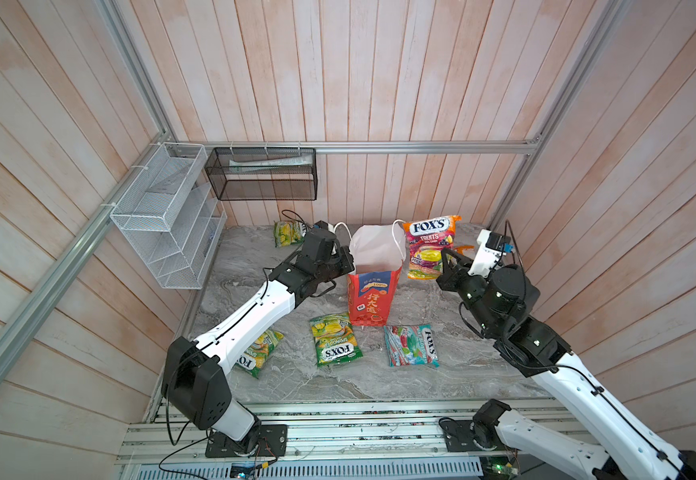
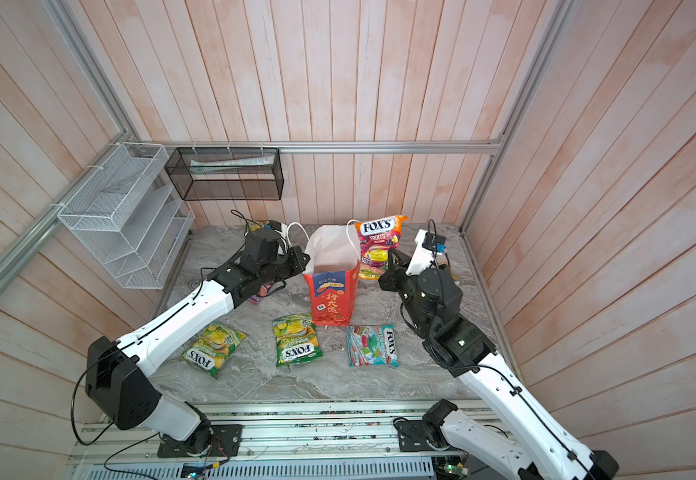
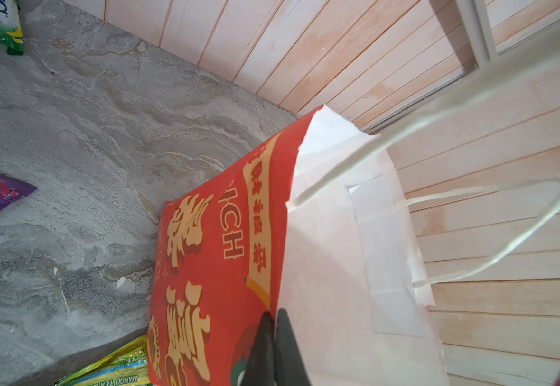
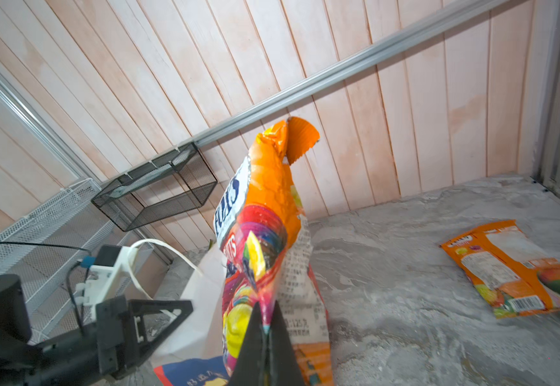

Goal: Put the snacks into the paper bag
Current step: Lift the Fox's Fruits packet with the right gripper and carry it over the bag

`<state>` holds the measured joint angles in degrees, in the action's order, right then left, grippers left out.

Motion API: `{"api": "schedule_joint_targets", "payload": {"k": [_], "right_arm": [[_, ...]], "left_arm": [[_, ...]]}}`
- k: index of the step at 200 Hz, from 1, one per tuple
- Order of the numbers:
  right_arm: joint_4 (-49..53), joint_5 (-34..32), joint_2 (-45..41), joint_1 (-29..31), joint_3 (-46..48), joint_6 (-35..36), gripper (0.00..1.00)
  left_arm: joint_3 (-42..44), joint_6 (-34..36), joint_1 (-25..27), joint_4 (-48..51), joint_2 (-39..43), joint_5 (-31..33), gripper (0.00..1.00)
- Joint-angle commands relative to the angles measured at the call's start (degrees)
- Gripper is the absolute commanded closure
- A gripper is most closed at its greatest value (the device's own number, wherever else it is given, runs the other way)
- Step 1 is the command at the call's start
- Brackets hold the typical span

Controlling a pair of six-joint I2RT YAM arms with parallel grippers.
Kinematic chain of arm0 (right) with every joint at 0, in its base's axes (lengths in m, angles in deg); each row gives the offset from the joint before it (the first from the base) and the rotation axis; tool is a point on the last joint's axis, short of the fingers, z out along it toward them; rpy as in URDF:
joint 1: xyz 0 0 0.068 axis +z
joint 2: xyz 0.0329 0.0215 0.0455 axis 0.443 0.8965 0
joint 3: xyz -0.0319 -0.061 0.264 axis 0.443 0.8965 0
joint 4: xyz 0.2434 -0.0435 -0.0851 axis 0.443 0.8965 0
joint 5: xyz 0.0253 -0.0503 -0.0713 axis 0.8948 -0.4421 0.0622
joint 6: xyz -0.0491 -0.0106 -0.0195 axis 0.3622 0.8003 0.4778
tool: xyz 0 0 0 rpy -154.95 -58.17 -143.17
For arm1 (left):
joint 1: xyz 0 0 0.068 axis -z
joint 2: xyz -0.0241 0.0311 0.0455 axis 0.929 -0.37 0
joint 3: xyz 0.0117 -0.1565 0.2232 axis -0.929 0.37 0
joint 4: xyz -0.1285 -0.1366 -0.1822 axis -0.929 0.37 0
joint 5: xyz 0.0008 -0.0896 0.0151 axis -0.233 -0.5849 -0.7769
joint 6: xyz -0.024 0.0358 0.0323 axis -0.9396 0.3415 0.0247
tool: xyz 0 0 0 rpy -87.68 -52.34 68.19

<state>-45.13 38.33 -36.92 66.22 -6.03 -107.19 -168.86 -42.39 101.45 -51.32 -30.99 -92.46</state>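
Left claw (image 3: 273,317) pinches the open paper bag (image 3: 211,250); right claw (image 4: 267,329) grips snack (image 4: 265,207).

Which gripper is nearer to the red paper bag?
Left. The left gripper is shut on the rim of the paper bag; the right gripper is to the bag's right in both top views, shut on the orange Fruits packet.

Red paper bag (image 1: 373,303) with gold characters, blue panel, white interior; orange fruit-print packet (image 1: 427,245); green-yellow packet (image 1: 335,340); teal-red packet (image 1: 410,345); grey marbled bench (image 1: 338,386).
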Motion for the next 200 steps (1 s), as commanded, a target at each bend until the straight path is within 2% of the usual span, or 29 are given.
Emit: {"api": "schedule_joint_targets", "payload": {"k": [1,36,94,133,200], "right_arm": [[-2.11,-8.67,3.57,5.13,-6.82,4.31,1.0],[-1.16,-11.68,12.92,9.32,-16.23,6.44,1.0],[0.52,-16.31,28.57,9.59,-25.91,9.57,1.0],[2.34,-18.84,33.21,9.47,-26.76,9.14,1.0],[9.58,-17.49,38.48,7.81,-29.51,9.36,1.0]], "left_arm": [[-1.6,0.5,0.1,-1.8,0.92,-0.3,1.0],[-1.61,0.49,0.17,-2.15,0.26,-0.71,1.0],[-1.49,0.68,0.16,-2.29,0.2,-0.3,1.0],[-1.45,0.59,0.07,-2.52,0.03,-0.56,1.0],[-1.4,0.68,0.0,-2.52,0.05,0.06,1.0]]}}
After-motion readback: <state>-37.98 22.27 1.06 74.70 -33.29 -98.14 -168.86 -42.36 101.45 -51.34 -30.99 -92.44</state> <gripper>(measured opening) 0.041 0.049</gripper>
